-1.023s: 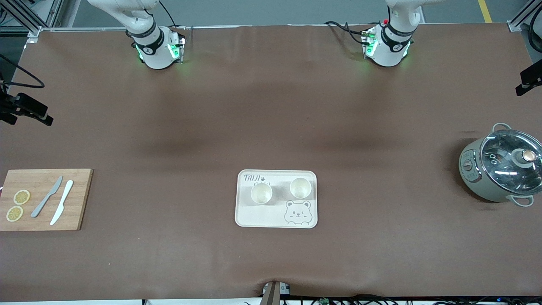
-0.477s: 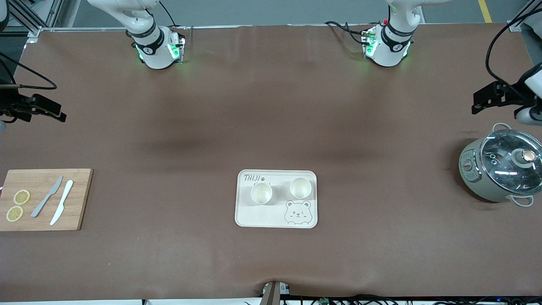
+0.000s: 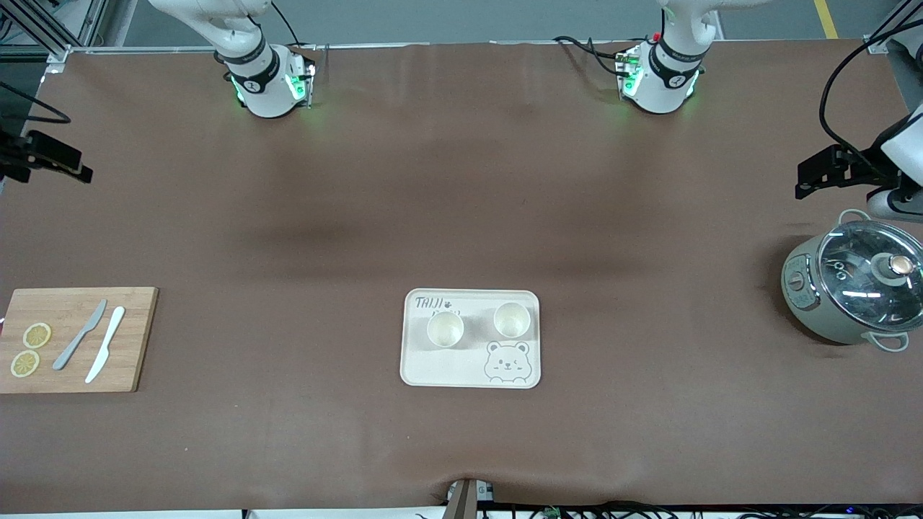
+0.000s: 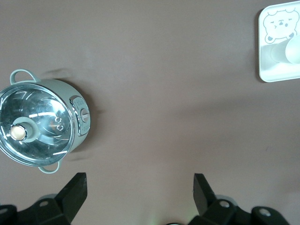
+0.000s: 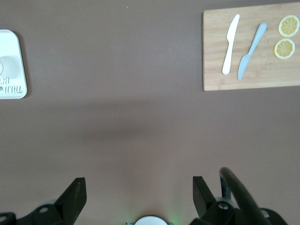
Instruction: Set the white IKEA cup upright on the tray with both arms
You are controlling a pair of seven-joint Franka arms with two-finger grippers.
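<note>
The cream tray point(image 3: 440, 367) with the bear drawing lies at the table's middle. Two white cups stand upright on it, one point(image 3: 445, 329) toward the right arm's end and one point(image 3: 512, 319) toward the left arm's end. My left gripper point(image 3: 829, 173) hangs open and empty over bare table beside the pot; its wrist view shows the jaws point(image 4: 139, 185) wide apart, with the tray point(image 4: 276, 70) and part of a cup point(image 4: 293, 49) far off. My right gripper point(image 3: 47, 155) hangs open and empty over the table's edge at the right arm's end, jaws point(image 5: 139, 187) wide apart; one tray corner point(image 5: 11, 56) shows.
A grey-green pot with a glass lid point(image 3: 854, 288) stands at the left arm's end, also in the left wrist view point(image 4: 42, 123). A wooden cutting board point(image 3: 133, 339) with two knives and two lemon slices lies at the right arm's end, also in the right wrist view point(image 5: 215, 79).
The left gripper has come in from the table's edge to a spot over the table by the pot. The right gripper has shifted toward the robots' bases. Tray and cups have not moved.
</note>
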